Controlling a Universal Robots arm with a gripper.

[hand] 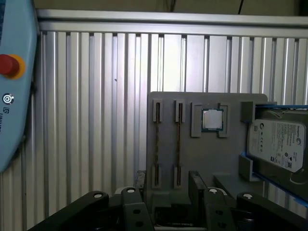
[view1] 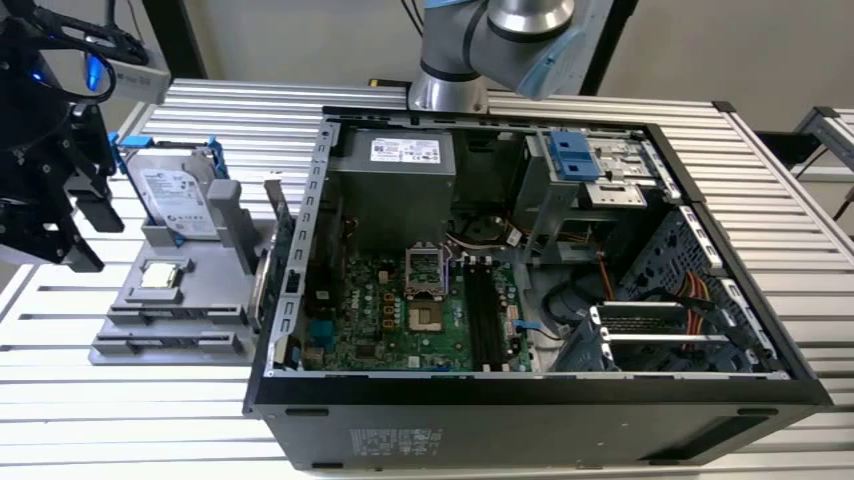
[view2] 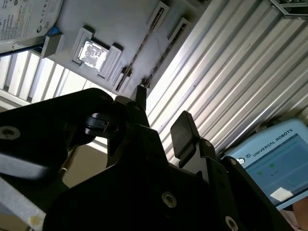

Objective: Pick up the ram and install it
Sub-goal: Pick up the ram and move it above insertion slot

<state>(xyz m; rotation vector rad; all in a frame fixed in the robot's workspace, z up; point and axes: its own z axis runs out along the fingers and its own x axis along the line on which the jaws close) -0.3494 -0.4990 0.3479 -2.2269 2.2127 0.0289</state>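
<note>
Gripper [hand: 167, 177] hung open, empty, near the grey holder [hand: 211, 156]; best centred squarely over one edge-up ram [hand: 157, 142] before closing, I judged

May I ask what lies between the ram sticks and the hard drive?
The silver CPU chip lies between the ram sticks and the hard drive, in the first wrist view.

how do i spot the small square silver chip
Beside the open black computer case, on the exterior view's left, sits a grey holder tray. The small square silver chip lies flat in its middle, next to the blue-framed hard drive; it alone is square.
</note>
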